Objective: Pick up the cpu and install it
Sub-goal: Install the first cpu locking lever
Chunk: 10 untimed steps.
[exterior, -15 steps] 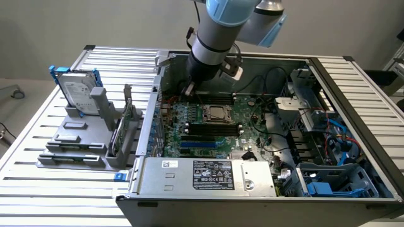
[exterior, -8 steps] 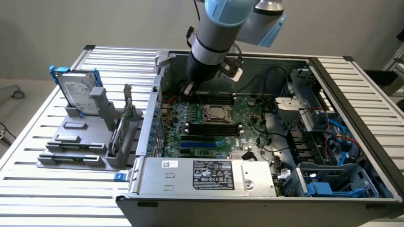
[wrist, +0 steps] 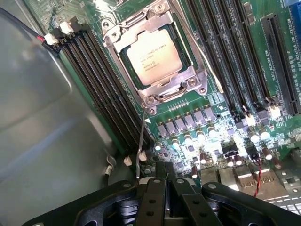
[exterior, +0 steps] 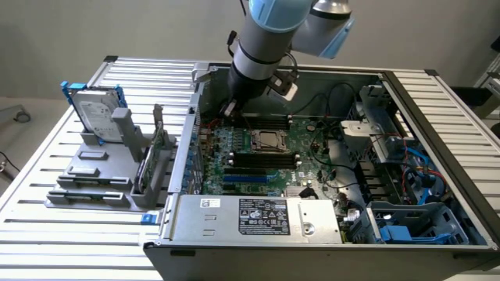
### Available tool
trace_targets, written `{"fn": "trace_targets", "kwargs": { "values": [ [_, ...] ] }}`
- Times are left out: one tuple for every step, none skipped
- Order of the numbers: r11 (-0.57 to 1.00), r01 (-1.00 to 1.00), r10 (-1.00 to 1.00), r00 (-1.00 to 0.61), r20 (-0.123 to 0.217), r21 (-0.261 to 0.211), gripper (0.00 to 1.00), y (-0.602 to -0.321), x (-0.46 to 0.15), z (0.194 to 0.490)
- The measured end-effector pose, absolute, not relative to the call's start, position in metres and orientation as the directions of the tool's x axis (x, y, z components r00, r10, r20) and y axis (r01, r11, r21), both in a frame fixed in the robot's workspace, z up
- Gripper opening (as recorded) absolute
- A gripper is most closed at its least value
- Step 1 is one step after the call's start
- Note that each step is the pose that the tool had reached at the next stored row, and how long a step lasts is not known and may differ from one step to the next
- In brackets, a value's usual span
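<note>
The pincer [wrist: 165, 172] is seen closed, its two black fingers pressed flat together with nothing held between them, and it is poised above the green motherboard [wrist: 174, 109] just beside the socket [wrist: 171, 89], apart from it and touching nothing that can be made out. A thin metal rod [wrist: 142, 141] is seen running from the corner of the socket nearest the pincer out toward the fingers; whether its far end touches them cannot be told. Between the socket and the pincer a row of small grey square components [wrist: 188, 122] is laid along the board. The cpu [wrist: 154, 56] is found lying flat inside the socket, its pale metal top turned upward and framed on all sides by the socket's silvery bracket. Long black memory slots [wrist: 101, 80] are set parallel on two opposite sides of the socket, touching neither it nor the chip. Beyond the slots on one side of the socket, the grey inner wall of the computer case [wrist: 42, 132] is seen. In the exterior view the arm [exterior: 262, 52] is lowered into the open case at the far edge of the socket, and a silver power supply [exterior: 254, 216] is mounted well on the near side of the socket. Well apart from the socket, outside the case, a hard drive [exterior: 98, 111] with a blue frame is stood upright in a grey holder [exterior: 93, 175] on the slatted table [exterior: 47, 234].
</note>
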<state>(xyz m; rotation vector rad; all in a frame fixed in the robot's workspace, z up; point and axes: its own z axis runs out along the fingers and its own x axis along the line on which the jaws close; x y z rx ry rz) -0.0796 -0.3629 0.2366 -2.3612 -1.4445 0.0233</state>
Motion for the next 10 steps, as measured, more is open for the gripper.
{"fn": "trace_targets", "kwargs": {
  "values": [
    [-0.409,0.854,0.859,0.479,0.179,-0.321,0.11,-0.3629,-0.0802,0.2372],
    [-0.415,0.851,0.856,0.485,0.181,-0.322,0.11,-0.3629,-0.0806,0.2376],
    [-0.421,0.848,0.851,0.492,0.182,-0.322,0.11,-0.3629,-0.0810,0.2378],
    [-0.429,0.844,0.846,0.500,0.183,-0.323,0.11,-0.3629,-0.0814,0.2380],
    [-0.437,0.839,0.841,0.508,0.184,-0.323,0.11,-0.3629,-0.0818,0.2381],
    [-0.445,0.835,0.836,0.516,0.184,-0.324,0.11,-0.3629,-0.0822,0.2381],
    [-0.453,0.831,0.831,0.525,0.185,-0.324,0.11,-0.3629,-0.0825,0.2382],
    [-0.461,0.826,0.826,0.533,0.185,-0.324,0.11,-0.3629,-0.0828,0.2383],
    [-0.468,0.822,0.820,0.541,0.186,-0.325,0.11,-0.3629,-0.0832,0.2384],
    [-0.476,0.817,0.815,0.549,0.187,-0.325,0.11,-0.3629,-0.0835,0.2384]
  ]
}}
